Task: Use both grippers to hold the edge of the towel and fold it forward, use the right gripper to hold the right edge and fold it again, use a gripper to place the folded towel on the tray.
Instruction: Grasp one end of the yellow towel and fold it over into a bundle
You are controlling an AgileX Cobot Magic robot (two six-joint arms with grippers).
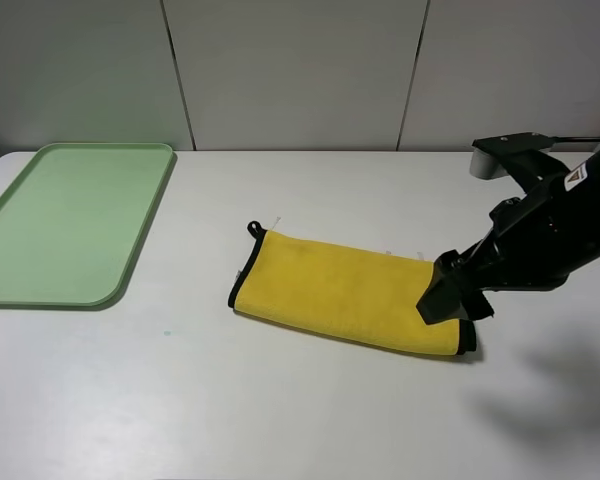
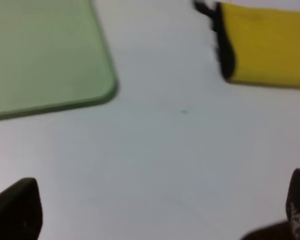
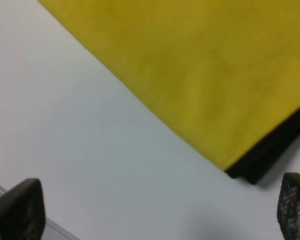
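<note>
The towel [image 1: 345, 293] lies on the desk [image 1: 310, 400] folded once into a strip, well apart from the tray [image 1: 70, 220]; the right end effector [image 1: 448, 298] hangs spread over its right edge [image 1: 468, 340], the left end effector [image 2: 155, 210] spread too, so the second fold and the placing remain

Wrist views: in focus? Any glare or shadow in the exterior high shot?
Left wrist: soft throughout, tray rim and towel edging smeared. Right wrist: towel fairly sharp, pile texture visible. Exterior high: sharp, even light, no glare; one diffuse shadow on the table, lower right.
</note>
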